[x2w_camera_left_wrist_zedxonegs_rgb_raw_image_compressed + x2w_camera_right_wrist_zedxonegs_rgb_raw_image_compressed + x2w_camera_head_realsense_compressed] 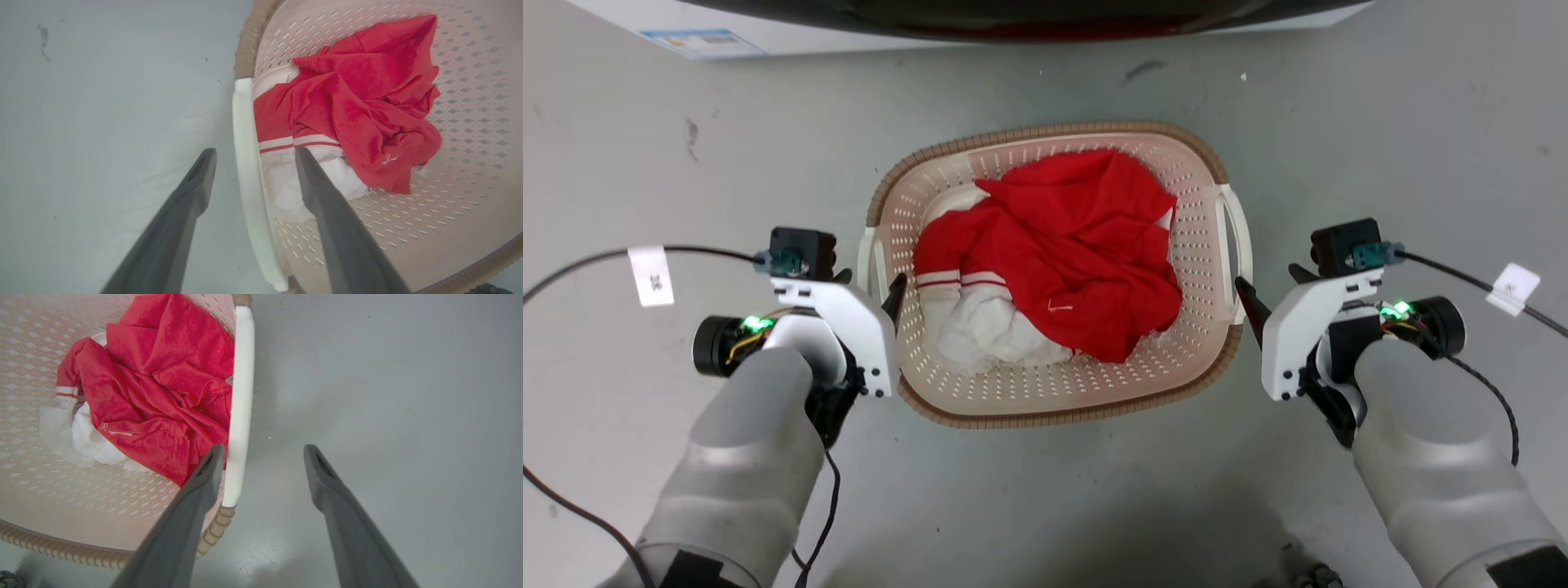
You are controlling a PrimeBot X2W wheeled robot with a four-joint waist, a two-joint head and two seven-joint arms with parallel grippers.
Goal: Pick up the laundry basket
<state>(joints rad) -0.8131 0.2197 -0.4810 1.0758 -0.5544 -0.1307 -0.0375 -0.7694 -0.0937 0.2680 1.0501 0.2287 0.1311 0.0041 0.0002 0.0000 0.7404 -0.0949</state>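
The laundry basket (pixel 1045 132) stands on the grey floor between my two arms: cream perforated plastic with a brown woven-look rim. Red clothes (pixel 1086 245) and a white garment (pixel 988 327) lie inside it. My left gripper (pixel 870 286) is open and straddles the white left handle (pixel 245 134), one finger outside the basket and one inside over the clothes. My right gripper (pixel 1274 287) is open too. The white right handle (pixel 241 392) runs between its fingers, close beside the inner fingertip (pixel 214 455). Neither handle is clamped.
A white washing machine (pixel 711 37) with a dark door stands along the top edge, beyond the basket. Black cables with white tags trail from both wrists. Bare grey floor (pixel 1045 506) lies around the basket.
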